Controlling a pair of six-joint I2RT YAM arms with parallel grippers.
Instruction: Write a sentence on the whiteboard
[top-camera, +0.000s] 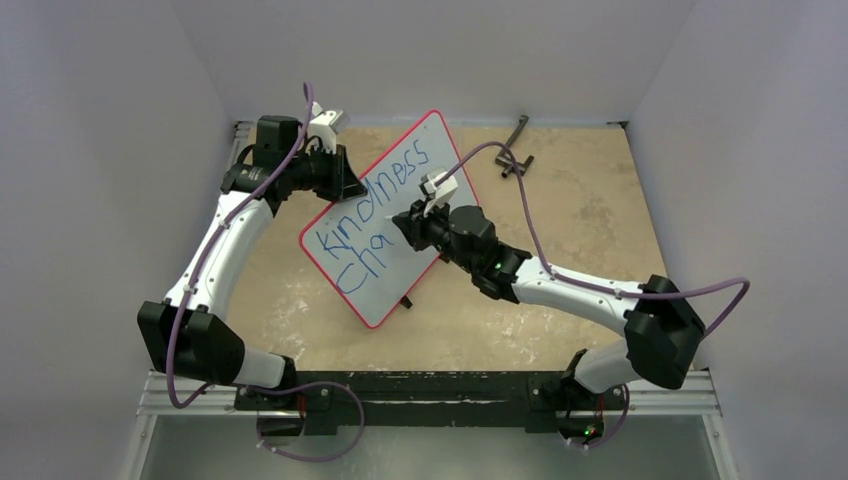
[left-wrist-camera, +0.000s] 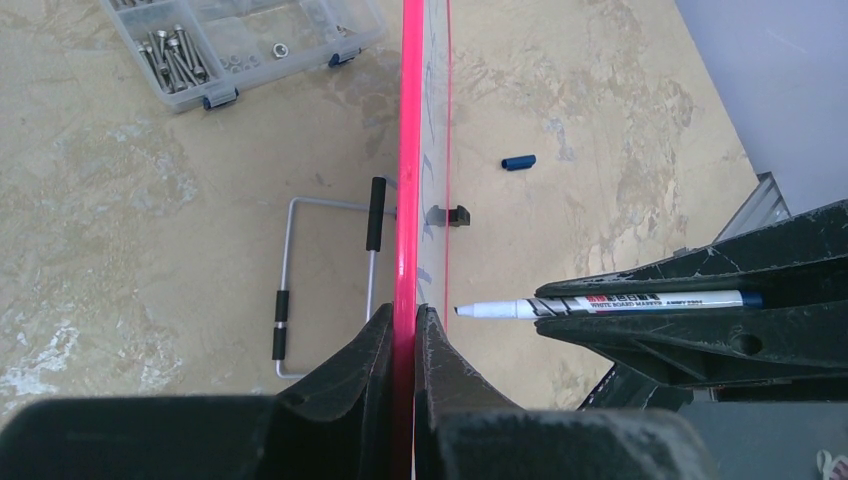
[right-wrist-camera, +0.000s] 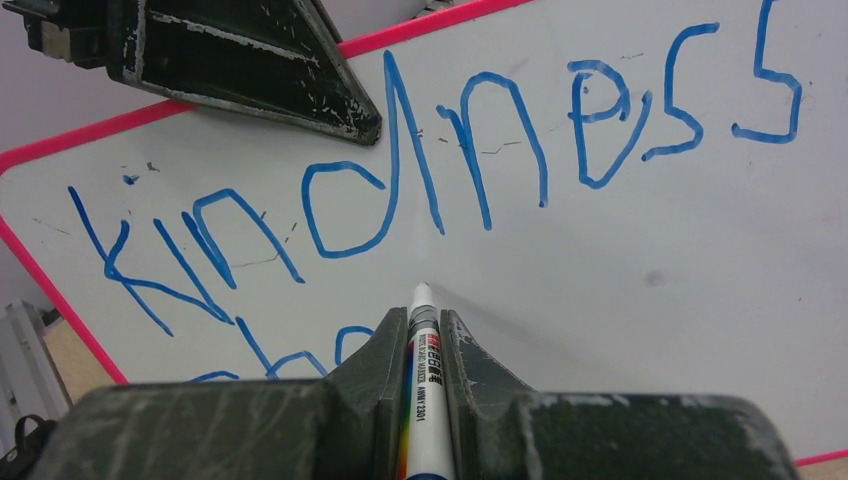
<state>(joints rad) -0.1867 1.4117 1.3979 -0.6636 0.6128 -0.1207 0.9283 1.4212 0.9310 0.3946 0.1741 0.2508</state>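
The whiteboard (top-camera: 385, 290) stands propped on the counter (top-camera: 600, 200), red rim pinched in the left tool (left-wrist-camera: 405, 312). The right tool (right-wrist-camera: 421, 318) grips a marker (right-wrist-camera: 425, 400), tip just past the end of the sentence (right-wrist-camera: 413, 140), "kindness cha".

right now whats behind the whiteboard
On its back side, the left wrist view shows a wire stand with black grips beside the whiteboard and, farther off, a clear box of screws. From above the board hides both.

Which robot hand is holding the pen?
The right gripper grips the whiteboard marker between its fingers; the left gripper holds no pen and clamps only the red edge of the whiteboard.
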